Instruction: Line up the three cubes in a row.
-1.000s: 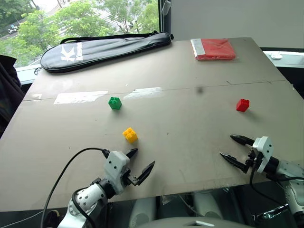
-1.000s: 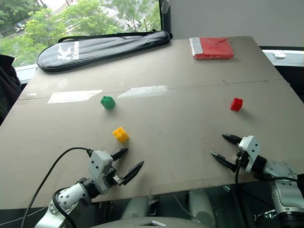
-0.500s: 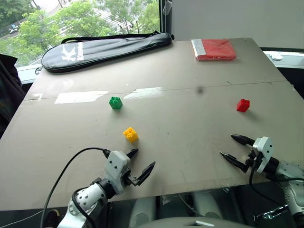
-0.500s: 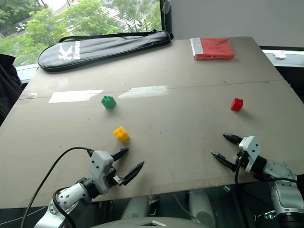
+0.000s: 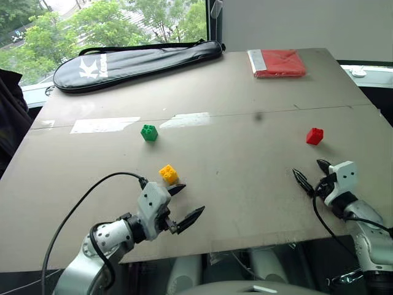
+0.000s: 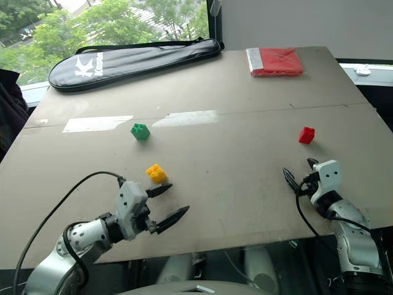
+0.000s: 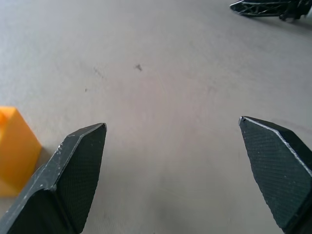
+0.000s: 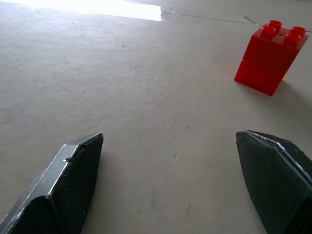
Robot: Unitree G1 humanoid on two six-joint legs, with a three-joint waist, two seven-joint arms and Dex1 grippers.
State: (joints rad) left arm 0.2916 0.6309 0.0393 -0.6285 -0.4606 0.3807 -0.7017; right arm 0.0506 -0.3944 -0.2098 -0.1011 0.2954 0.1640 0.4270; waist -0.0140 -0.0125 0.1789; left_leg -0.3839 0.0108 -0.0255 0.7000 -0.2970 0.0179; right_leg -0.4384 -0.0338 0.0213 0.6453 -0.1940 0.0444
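Three studded cubes lie apart on the tan table (image 5: 245,123). The green cube (image 5: 148,133) is left of centre, the yellow cube (image 5: 169,174) sits nearer me below it, and the red cube (image 5: 314,136) is far to the right. My left gripper (image 5: 191,200) hangs open just near and right of the yellow cube (image 7: 14,146), with nothing between its fingers. Open and empty too, my right gripper (image 5: 309,169) points toward the red cube (image 8: 269,57), a short way in front of it.
A black racket bag (image 5: 135,61) lies along the far left edge. A flat red folded packet (image 5: 276,62) rests at the far right. A pale tape strip (image 5: 104,125) is left of the green cube. The table's near edge runs just under both grippers.
My left gripper has lifted and edged forward toward the yellow cube. My right gripper has swung from pointing leftward to pointing at the red cube and moved forward. The cubes have not moved.
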